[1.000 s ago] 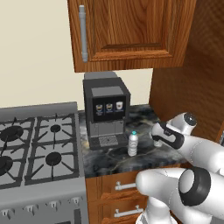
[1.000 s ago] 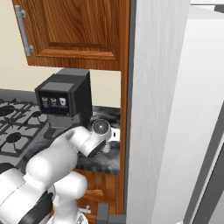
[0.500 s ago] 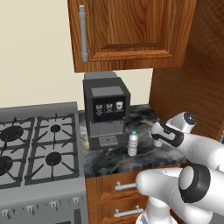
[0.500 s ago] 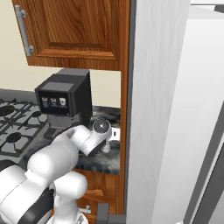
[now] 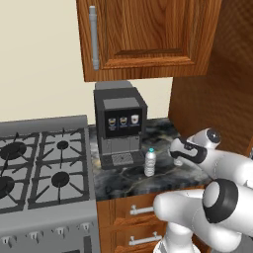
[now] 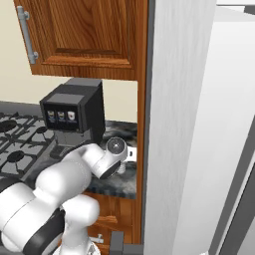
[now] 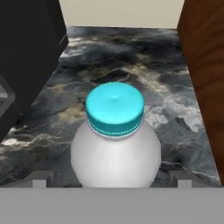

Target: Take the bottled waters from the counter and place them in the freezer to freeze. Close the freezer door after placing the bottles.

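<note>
In the left base view one water bottle [image 5: 150, 162] stands upright centre-frame on the counter [image 5: 123, 180], just right of the coffee machine [image 5: 119, 123]. The gripper [image 5: 174, 154], jaws wide open and empty, sits right of it, and the reach goes straight ahead to a second bottle.

Dark marbled desk [image 5: 123, 180] is carrying a black coffee machine [image 5: 120, 124] standing toward the back beside the stove [image 5: 42, 168], and one teal-capped water bottle [image 5: 150, 162] standing upright just in front of the machine, near the front edge, with a second bottle to its right.
</note>
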You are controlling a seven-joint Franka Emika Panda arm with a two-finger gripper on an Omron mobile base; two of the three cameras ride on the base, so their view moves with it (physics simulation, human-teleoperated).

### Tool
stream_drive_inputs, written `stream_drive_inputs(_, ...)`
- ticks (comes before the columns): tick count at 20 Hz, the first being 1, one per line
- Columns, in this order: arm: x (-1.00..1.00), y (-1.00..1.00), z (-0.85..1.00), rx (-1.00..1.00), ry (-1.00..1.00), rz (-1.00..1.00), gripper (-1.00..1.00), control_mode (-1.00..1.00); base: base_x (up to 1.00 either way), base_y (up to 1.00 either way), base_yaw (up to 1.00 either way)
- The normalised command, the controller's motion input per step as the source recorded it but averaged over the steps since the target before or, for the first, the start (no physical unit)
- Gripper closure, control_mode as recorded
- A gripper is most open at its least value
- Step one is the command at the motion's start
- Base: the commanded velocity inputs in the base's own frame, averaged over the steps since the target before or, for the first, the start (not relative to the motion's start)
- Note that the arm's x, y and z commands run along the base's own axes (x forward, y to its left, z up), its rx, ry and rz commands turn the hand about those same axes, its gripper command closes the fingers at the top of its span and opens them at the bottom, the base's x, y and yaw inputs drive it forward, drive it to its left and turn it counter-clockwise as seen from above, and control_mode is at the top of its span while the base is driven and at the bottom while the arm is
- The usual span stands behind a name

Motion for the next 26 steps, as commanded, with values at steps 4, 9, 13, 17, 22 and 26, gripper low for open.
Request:
stream_drive_inputs(4,0.1,-0.01,-0.12,0.0,-0.03,0.0,-1.0,-1.0,0.0,0.0,0.0)
stream_drive_inputs(9,0.02,0.0,-0.05,0.0,-0.02,0.0,-1.0,-1.0,0.0,0.0,0.0)
stream_drive_inputs(13,0.0,0.0,0.0,0.0,0.0,0.0,1.0,-1.0,0.0,0.0,0.0)
stream_drive_inputs(17,0.0,0.0,0.0,0.0,0.0,0.0,1.0,-1.0,0.0,0.0,0.0)
stream_drive_inputs(22,0.0,0.0,0.0,0.0,0.0,0.0,1.0,-1.0,0.0,0.0,0.0)
stream_drive_inputs(26,-0.03,0.05,0.01,0.0,-0.01,0.0,1.0,-1.0,0.0,0.0,0.0)
